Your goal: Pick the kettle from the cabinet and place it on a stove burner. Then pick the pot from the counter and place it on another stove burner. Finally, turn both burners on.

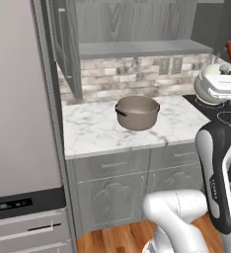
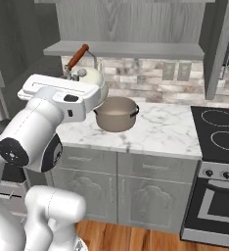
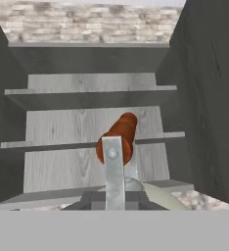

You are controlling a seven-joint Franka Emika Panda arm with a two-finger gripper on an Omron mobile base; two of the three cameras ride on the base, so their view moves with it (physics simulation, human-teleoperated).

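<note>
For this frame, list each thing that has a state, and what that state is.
kettle: lifted off the shelf, held by its handle, upright.
gripper: jaws shut on the kettle handle.
cabinet: door open, shelf bare.
pot: upright on the counter, no lid.
stove burners: nothing on them.

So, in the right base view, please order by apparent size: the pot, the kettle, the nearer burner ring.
1. kettle, partly hidden by the arm
2. pot
3. nearer burner ring, cut off by the picture's edge, so unsure against the pot
</note>
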